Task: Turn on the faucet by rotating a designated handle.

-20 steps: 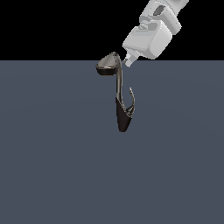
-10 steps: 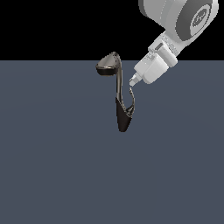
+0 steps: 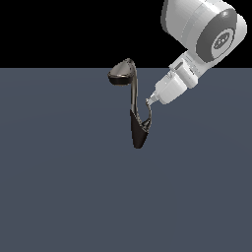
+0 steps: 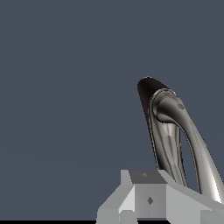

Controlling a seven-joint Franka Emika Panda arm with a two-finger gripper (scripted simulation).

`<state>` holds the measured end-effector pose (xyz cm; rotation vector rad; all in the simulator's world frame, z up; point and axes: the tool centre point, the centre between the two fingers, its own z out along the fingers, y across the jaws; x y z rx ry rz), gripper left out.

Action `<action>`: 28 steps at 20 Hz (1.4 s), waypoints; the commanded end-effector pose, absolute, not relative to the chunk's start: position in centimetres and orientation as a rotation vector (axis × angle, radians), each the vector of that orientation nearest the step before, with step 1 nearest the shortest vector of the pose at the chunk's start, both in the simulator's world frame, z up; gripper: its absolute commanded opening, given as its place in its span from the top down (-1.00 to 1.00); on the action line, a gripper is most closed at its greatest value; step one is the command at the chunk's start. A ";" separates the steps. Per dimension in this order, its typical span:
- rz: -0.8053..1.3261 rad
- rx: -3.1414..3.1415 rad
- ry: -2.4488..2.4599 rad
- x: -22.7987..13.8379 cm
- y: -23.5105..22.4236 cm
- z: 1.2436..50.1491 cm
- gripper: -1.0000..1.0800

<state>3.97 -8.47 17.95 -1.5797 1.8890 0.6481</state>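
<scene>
The faucet (image 3: 134, 98) stands in the middle of the exterior view, with a flattened oval head, a thin neck and a dark tapered base (image 3: 139, 134). The handle (image 3: 148, 115) is a short thin curved lever rising from the base on the exterior view's right. My gripper (image 3: 149, 101) comes down from the upper right. Its narrow tip touches the handle's upper end, and its fingers look shut with nothing between them. In the wrist view the fingers (image 4: 148, 192) sit right in front of the faucet's silver tubes (image 4: 192, 140) and dark base (image 4: 146, 89).
The faucet stands on a plain dark blue-grey floor (image 3: 59, 187) with a black background above it. The arm's large white wrist (image 3: 204, 29) hangs over the upper right of the exterior view.
The gripper tip has come down from beside the faucet's oval head to the handle's upper end. The arm has swung toward the exterior view's right. The faucet looks unchanged.
</scene>
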 end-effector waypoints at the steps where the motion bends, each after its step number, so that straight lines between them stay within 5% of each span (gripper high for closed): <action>1: 0.649 -1.571 1.892 4.0 -8.4 17.8 1.00; 28: 0.640 -1.566 1.898 -1.7 -7.2 18.1 1.00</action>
